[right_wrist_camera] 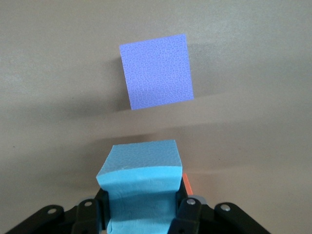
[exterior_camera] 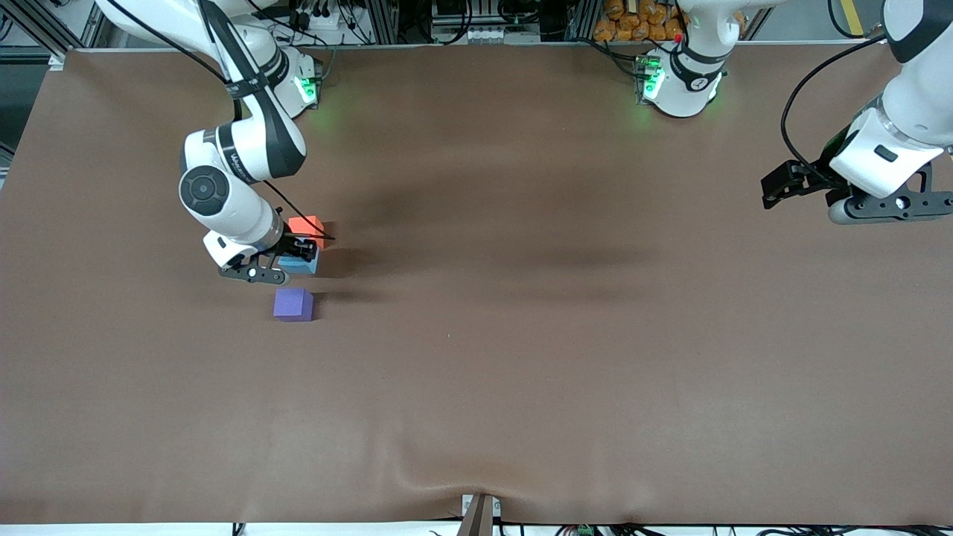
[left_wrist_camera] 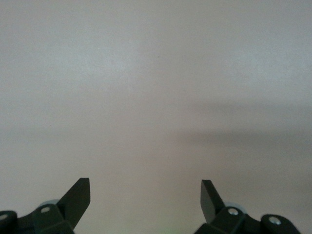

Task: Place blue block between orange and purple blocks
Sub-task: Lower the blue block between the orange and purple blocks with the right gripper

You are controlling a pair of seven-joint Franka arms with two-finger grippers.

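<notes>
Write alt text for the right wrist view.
The right gripper is shut on the blue block, squeezing its sides. The purple block lies apart on the brown table; a sliver of the orange block shows beside the blue one.

The right end effector [exterior_camera: 298, 253] covers most of the small sky-blue matte cube [exterior_camera: 304, 262] in the front view. In the right wrist view, only a thin sliver of the bright orange-red matte cube [right_wrist_camera: 186, 183] shows, at about 3 o'clock of the blue one. The left end effector [exterior_camera: 774, 186] sits near the front view's edge, which cuts off its arm.
</notes>
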